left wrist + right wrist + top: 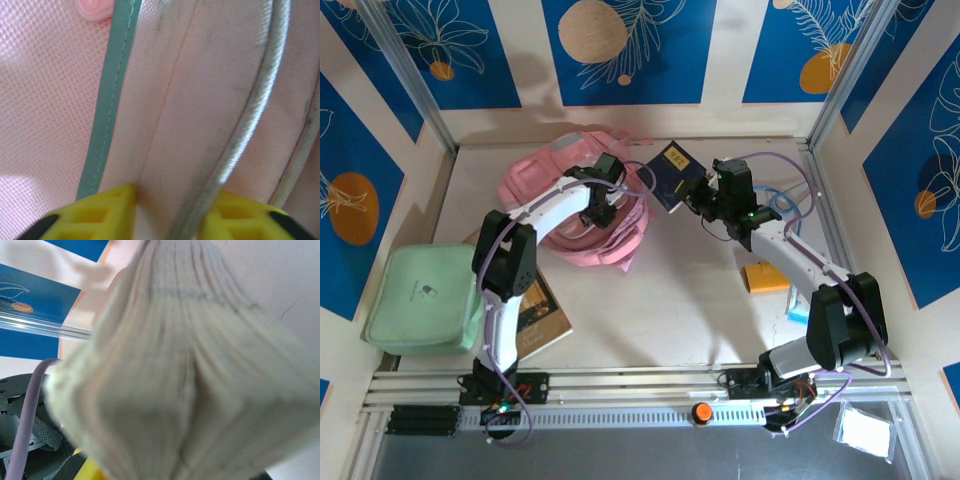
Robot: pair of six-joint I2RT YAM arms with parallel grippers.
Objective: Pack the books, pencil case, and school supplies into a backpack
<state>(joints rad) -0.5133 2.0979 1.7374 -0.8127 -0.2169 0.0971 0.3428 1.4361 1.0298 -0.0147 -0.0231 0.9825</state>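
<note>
Fabric sits between the yellow fingers (110,210) of my left gripper (603,206): a raised fold of the pink backpack (545,182), edged with grey piping (250,125). The jaws have come nearly together and press this fold from both sides, so I have hold of the backpack. At 9 o'clock of the fold in the wrist view, a teal strip (107,100) runs up the pink mesh.

From above, the backpack lies at 11 o'clock of the worktop (660,300), crumpled, with my left arm stretched across it. My left gripper sits on the backpack's 3 o'clock side.

My right gripper (704,200) is clamped on a navy book (670,172), the jaws almost fully together on its thin body. It grips the book at the book's 4 o'clock corner. The book is at 1 o'clock of the worktop, just beside the backpack's 3 o'clock edge, and I cannot tell whether the two touch. Its cover bears a yellowish label (680,158). In my right wrist view the book's pale page edges (190,370) fan out close to the lens, blurred, with a yellow finger (90,471) at 7 o'clock below them.

A brown book (548,318) lies flat at 8 o'clock, partly under my left arm. A mint-green pouch (425,298) rests at 9 o'clock, at the worktop's edge. A flat orange-yellow item (765,278) lies at 4 o'clock beside my right arm; I cannot tell what it is.
</note>
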